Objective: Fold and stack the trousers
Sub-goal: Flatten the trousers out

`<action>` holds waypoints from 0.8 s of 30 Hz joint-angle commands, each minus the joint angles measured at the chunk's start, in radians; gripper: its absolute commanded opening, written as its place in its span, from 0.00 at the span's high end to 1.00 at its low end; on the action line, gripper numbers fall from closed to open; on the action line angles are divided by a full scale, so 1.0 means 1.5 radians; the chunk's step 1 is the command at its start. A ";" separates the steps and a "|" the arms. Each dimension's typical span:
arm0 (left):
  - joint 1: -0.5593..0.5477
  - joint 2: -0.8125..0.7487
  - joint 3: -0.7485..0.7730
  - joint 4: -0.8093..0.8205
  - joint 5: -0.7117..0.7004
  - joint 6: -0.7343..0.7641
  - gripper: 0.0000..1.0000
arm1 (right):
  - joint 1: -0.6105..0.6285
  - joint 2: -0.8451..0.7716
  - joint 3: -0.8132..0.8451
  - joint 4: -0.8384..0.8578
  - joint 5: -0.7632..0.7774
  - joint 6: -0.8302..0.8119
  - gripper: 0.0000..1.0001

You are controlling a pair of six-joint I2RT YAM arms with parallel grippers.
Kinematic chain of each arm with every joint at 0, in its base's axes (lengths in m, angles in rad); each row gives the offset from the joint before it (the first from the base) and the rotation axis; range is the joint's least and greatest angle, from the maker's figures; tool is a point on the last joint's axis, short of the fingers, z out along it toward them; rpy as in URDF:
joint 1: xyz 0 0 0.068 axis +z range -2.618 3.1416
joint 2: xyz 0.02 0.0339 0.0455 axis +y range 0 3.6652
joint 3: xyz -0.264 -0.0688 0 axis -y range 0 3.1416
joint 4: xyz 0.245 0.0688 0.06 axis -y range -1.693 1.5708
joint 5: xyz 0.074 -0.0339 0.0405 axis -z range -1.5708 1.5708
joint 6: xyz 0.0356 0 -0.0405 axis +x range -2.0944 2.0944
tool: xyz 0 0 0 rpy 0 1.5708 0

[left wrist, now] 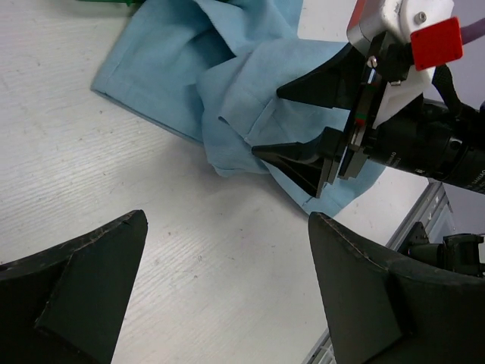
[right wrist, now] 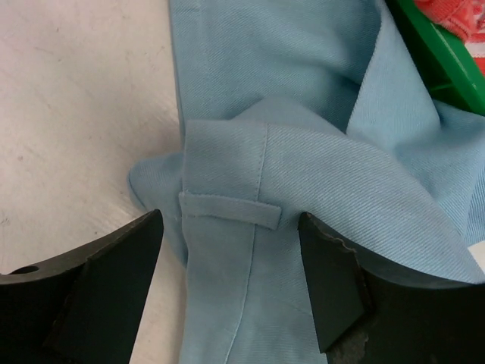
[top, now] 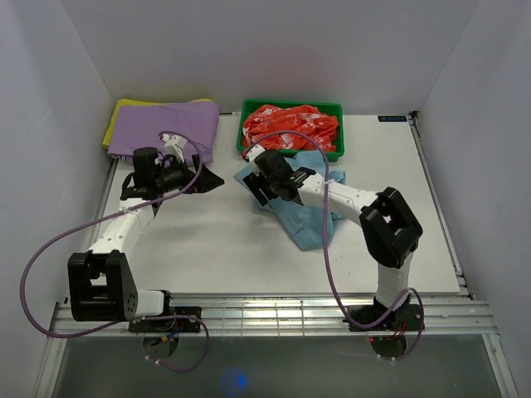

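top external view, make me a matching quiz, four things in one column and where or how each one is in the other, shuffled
Things
1. trousers
2. purple garment
3. red-and-white cloth
4. left gripper

Place or state
A. heaped in the green bin
B. open above bare table
C. lying flat at the far left corner
D. crumpled mid-table under the right gripper

Pairs: 1-D, 2-C, 3-A, 4-B

Overhead plus wrist views, trousers (top: 304, 230) common
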 commanded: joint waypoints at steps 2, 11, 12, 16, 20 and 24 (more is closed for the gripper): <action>0.017 -0.038 -0.024 0.014 0.015 -0.007 0.02 | 0.003 0.048 0.053 0.042 0.062 0.037 0.24; 0.017 -0.014 -0.035 0.029 0.008 -0.002 0.02 | -0.011 0.115 0.061 0.040 0.068 0.009 0.55; 0.017 -0.012 -0.038 0.031 0.008 -0.005 0.02 | -0.012 0.112 0.060 0.039 0.062 0.009 0.72; 0.017 -0.005 -0.059 0.050 0.013 -0.019 0.02 | -0.022 0.061 0.048 0.029 0.014 0.013 0.92; 0.017 0.010 -0.077 0.096 0.032 -0.032 0.02 | -0.039 -0.046 0.012 0.028 -0.149 0.022 0.92; -0.038 0.056 -0.065 0.122 -0.002 -0.014 0.02 | -0.078 -0.185 -0.028 0.022 -0.307 0.021 0.92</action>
